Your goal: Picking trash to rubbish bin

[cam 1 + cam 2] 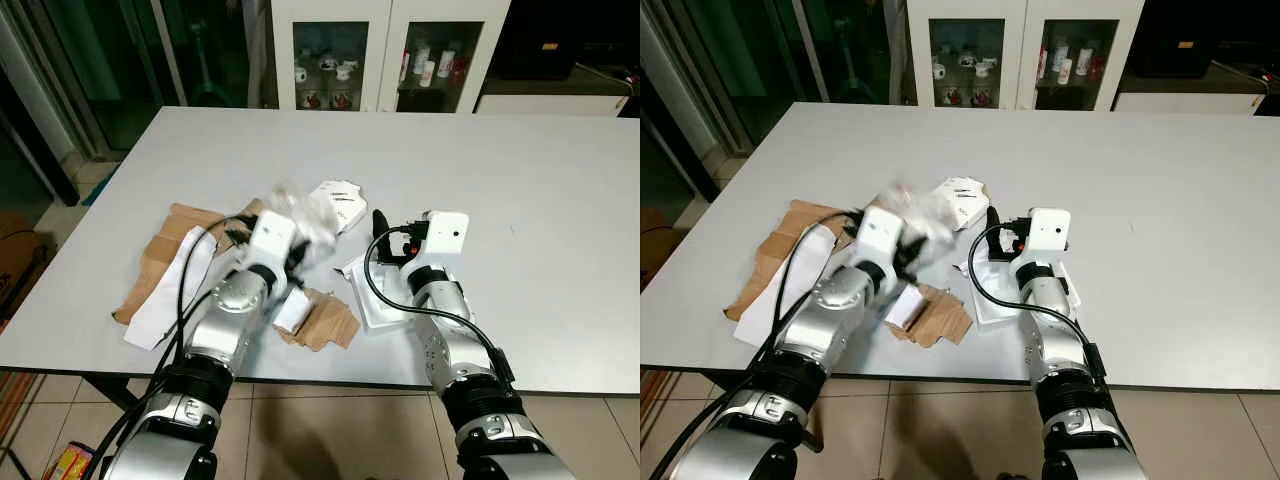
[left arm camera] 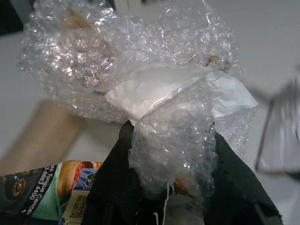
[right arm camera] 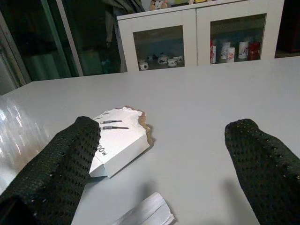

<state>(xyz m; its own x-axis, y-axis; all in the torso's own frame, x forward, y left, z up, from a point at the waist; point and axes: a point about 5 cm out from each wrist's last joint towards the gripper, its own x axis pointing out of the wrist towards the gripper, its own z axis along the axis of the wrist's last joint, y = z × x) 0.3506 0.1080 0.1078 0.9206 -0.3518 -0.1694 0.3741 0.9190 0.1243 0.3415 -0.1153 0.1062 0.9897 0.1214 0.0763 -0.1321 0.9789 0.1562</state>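
Left wrist view: left gripper [image 2: 173, 187] clenched on bubble wrap wad [image 2: 140, 79], lifted just above table [image 1: 520, 200] among cardboard scraps [image 1: 325, 322]. Right gripper [image 3: 164, 159] spread wide, empty, near white box [image 3: 119, 143]. Step: trash grasped. Next, likely: carry to bin, none in sight.

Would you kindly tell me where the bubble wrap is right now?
The bubble wrap is gripped in the left gripper, raised above the table near its middle, beside the torn white box.
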